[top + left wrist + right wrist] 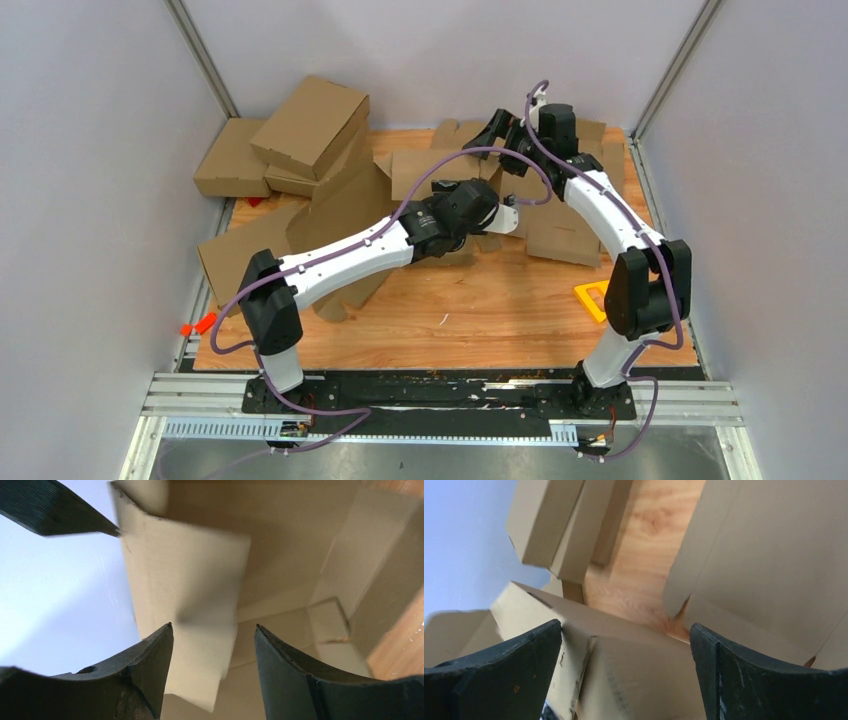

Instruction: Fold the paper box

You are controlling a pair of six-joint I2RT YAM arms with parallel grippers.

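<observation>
- Carrying everything on a wooden tabletop (470,320), with both arm bases bolted along its near edge.
- Finding the paper box (560,235) spread part-folded over the far half of the tabletop, its panels and flaps reaching from the left edge toward the far right corner.
- Noting a heap of other folded cardboard boxes (300,130) at the far left corner.
- Reaching over mid-table with the left gripper (214,627), jaws apart, a raised flap of the paper box standing in the gap just beyond the fingertips; cannot tell whether it is touched.
- Hovering near the far edge with the right gripper (626,625), jaws spread wide on nothing, paper box panels below and to one side.
- Spotting a yellow piece (586,303) near the right edge and an orange piece (200,325) by the left edge.
</observation>
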